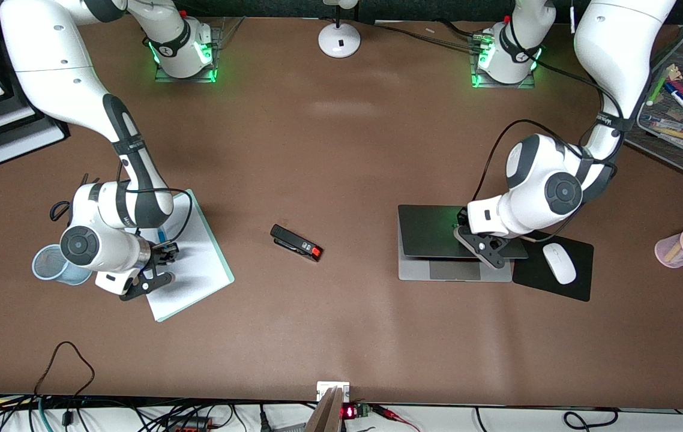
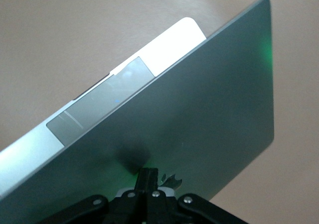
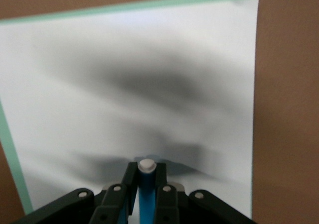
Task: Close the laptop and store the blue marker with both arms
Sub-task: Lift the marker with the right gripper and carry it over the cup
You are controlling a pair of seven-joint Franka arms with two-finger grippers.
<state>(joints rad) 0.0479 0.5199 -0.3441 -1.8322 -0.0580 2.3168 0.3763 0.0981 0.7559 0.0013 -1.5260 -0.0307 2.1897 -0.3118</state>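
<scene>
The laptop lies toward the left arm's end of the table, its dark lid tilted low over the silver base, with only the trackpad strip showing. In the left wrist view the lid fills about half the picture. My left gripper is shut, its fingertips touching the lid near the apple logo. My right gripper is over a white notepad, shut on the blue marker. The marker's pale end sticks out between the fingers.
A black stapler lies mid-table. A white mouse rests on a black mouse pad beside the laptop. A pink cup of pens and a mesh tray sit past it. A blue mesh cup stands beside the right gripper.
</scene>
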